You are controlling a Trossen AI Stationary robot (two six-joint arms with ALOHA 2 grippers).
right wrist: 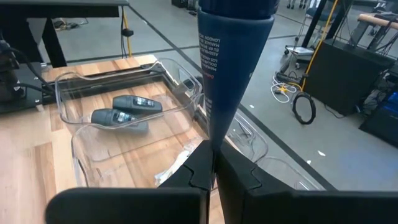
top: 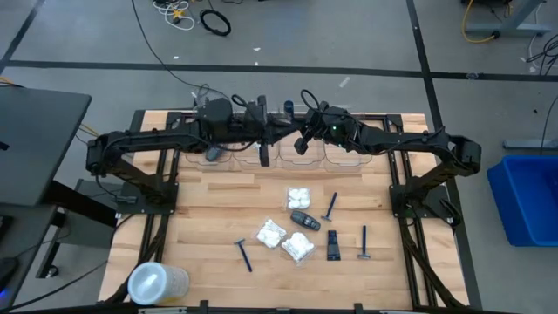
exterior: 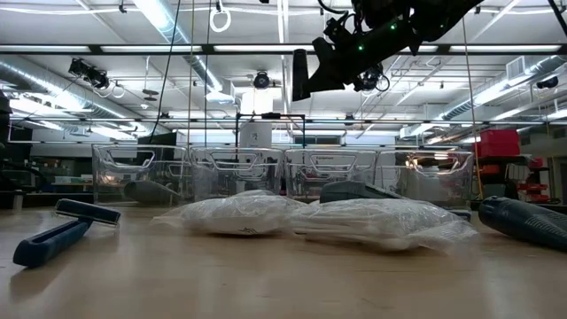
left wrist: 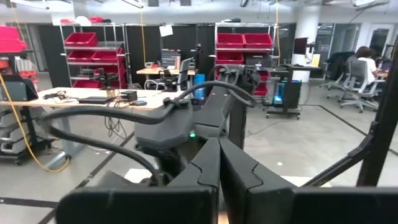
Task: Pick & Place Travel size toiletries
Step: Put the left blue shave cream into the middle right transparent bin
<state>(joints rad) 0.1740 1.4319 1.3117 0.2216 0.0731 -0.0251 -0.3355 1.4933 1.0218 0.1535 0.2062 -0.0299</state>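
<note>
My right gripper (right wrist: 214, 155) is shut on a dark blue tube (right wrist: 233, 50) above the row of clear bins (top: 288, 155) at the table's far side; the low view shows the tube (exterior: 301, 75) high in the air. My left gripper (left wrist: 219, 162) is shut on nothing beside it, over the bins (top: 277, 120). On the wood lie white packets (top: 299, 198), a dark grey case (top: 305, 220), a black tube (top: 333, 244) and blue razors (top: 331, 206). Two grey cases (right wrist: 124, 109) lie in one bin. My right gripper pinches the tube's narrow flat end (right wrist: 214, 134) between its two fingers. The fingers come from the table's right, slanting a little down. The tube stands up from the fingertips, wide end uppermost, lifted clear above the bins.
A large translucent round container (top: 157, 283) lies at the near left corner. The two grey cases lie in a bin near my left gripper. A laptop (top: 35, 148) sits off the table's left. Bare wood shows on the near left part of the table (top: 200, 227).
</note>
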